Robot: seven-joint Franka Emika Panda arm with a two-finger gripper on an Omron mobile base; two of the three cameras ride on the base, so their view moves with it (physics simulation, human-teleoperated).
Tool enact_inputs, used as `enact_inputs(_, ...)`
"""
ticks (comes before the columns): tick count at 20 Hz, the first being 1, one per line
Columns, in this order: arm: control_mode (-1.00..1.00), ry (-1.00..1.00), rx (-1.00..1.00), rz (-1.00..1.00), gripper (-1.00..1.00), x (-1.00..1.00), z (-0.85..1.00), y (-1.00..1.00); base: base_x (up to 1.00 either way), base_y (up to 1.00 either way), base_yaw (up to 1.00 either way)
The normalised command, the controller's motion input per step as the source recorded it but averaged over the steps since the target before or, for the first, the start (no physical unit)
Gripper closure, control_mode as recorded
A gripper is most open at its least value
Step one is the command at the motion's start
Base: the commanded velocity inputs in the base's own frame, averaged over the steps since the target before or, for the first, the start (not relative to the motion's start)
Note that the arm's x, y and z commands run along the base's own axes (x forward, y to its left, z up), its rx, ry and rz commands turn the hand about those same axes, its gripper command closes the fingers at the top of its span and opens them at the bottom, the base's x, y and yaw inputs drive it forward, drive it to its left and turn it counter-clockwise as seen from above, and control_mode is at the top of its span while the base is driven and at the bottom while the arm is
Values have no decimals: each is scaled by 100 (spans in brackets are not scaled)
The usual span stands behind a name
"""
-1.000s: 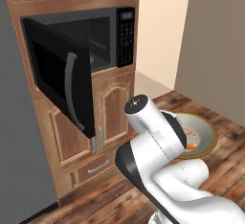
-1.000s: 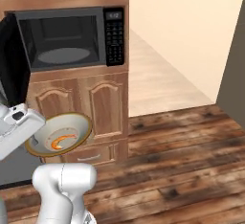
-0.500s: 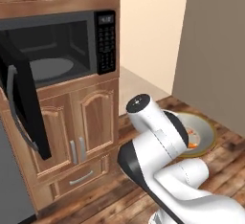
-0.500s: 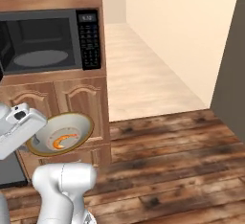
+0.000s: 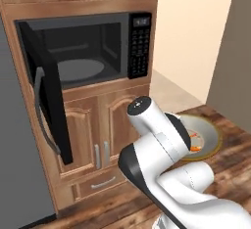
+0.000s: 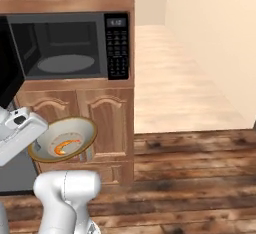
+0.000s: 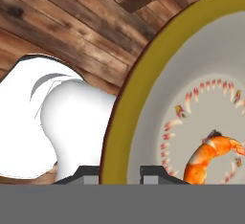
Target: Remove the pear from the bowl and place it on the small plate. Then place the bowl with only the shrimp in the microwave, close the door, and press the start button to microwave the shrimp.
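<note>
Base swung toward microwave (image 5: 83, 61); claw (image 7: 119, 173) clamped on glossy gold-rimmed bowl (image 6: 75, 128) w/ curved shrimp (image 7: 210, 158)

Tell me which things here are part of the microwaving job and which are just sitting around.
Part of the job: the bowl, gripped at its rim by the gripper; the shrimp inside it; the microwave; its open door.

Just around: wooden cabinet doors, the drawer, the wood floor.
</note>
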Motion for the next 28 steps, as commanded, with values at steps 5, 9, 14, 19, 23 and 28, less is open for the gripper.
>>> enact_inputs(5, 100, 0, 0, 0, 100, 0, 0, 0, 65, 0, 32)
enact_inputs(9, 100, 0, 0, 0, 100, 0, 0, 0, 61, 0, 30)
enact_inputs(14, 100, 0, 0, 0, 100, 0, 0, 0, 54, 0, 29)
enact_inputs(19, 100, 0, 0, 0, 100, 0, 0, 0, 38, -9, 22)
enact_inputs(23, 100, 0, 0, 0, 100, 0, 0, 0, 40, -8, 16)
enact_inputs(28, 100, 0, 0, 0, 100, 0, 0, 0, 36, -5, 12)
